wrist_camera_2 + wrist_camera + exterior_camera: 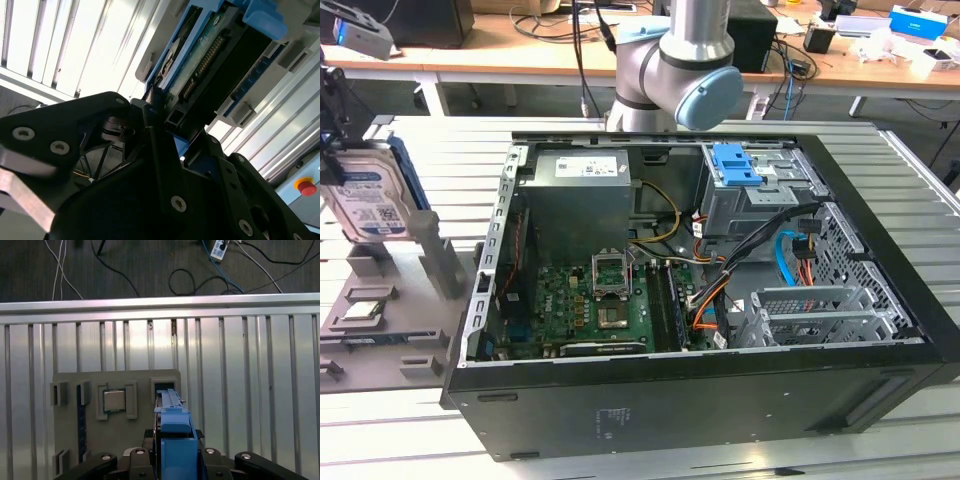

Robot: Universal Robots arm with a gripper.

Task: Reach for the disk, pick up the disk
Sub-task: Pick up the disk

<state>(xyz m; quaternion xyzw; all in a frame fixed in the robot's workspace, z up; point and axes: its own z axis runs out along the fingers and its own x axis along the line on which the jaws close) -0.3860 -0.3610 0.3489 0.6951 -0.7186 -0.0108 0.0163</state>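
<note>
A ribbed aluminium table carries the work, with cluttered desks and loose cables behind it in the exterior view. On it lies an open black computer case showing its green motherboard, grey metal drive cages and a blue plastic latch. At the exterior view's left sits a matte grey fixture plate with raised slots, one of which cradles a square processor chip.

The disk stands on edge above that plate, well apart from the case, with its white-and-blue label facing the exterior camera. The gripper comes at it from above and takes it by the upper end. Its long axis runs roughly upright, in line with the fingers and not across them.

In the first wrist view the disk's blue bracket runs straight away from the camera between two black fingers that press against its flanks. The jaws therefore look clamped on the disk's broad faces. A dark rectangular slot shows in the plate just beyond the disk's lower end; whether that end has fully cleared the slot I cannot tell.

The second wrist view shows the disk's underside: a green circuit board with a row of connector pins, framed by smooth blue plastic. The gripper there is dark bolted metal.
</note>
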